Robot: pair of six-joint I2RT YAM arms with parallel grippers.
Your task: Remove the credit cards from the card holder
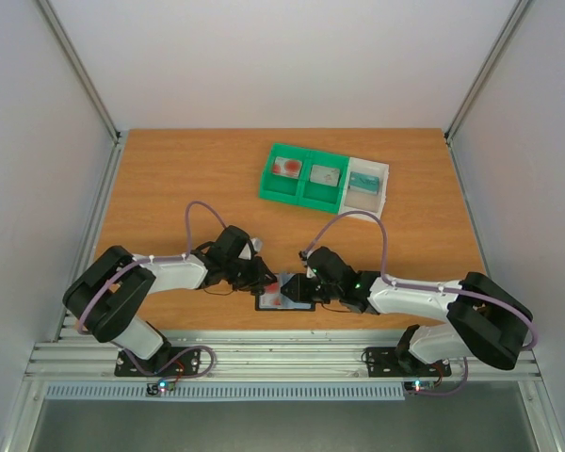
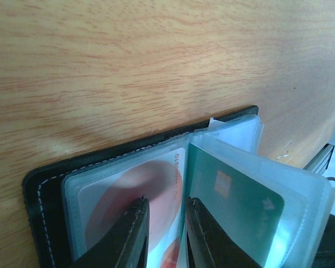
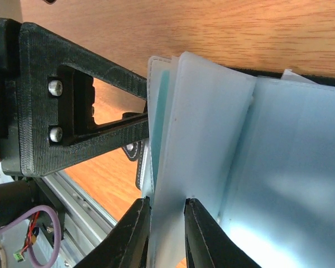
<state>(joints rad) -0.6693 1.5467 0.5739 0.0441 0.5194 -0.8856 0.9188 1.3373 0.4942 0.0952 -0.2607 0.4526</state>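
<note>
The flat black stitched card holder (image 1: pixel 284 299) lies open on the brown wooden table (image 1: pixel 169 179), near the front edge, between the two arms. The left gripper (image 2: pixel 164 204) is part open at the edge of one clear plastic sleeve of it. Beside its fingers (image 2: pixel 135 234) a whitish plastic card with red marks (image 2: pixel 128 190) sits in one sleeve and a teal plastic card (image 2: pixel 234 201) in the next. The right gripper (image 3: pixel 166 204) is part open around another milky sleeve, which stands lifted. Well apart, further back, a green compartment tray (image 1: pixel 301 200) holds two cards, and the small white tray (image 1: pixel 384 179) touching it holds one more
</note>
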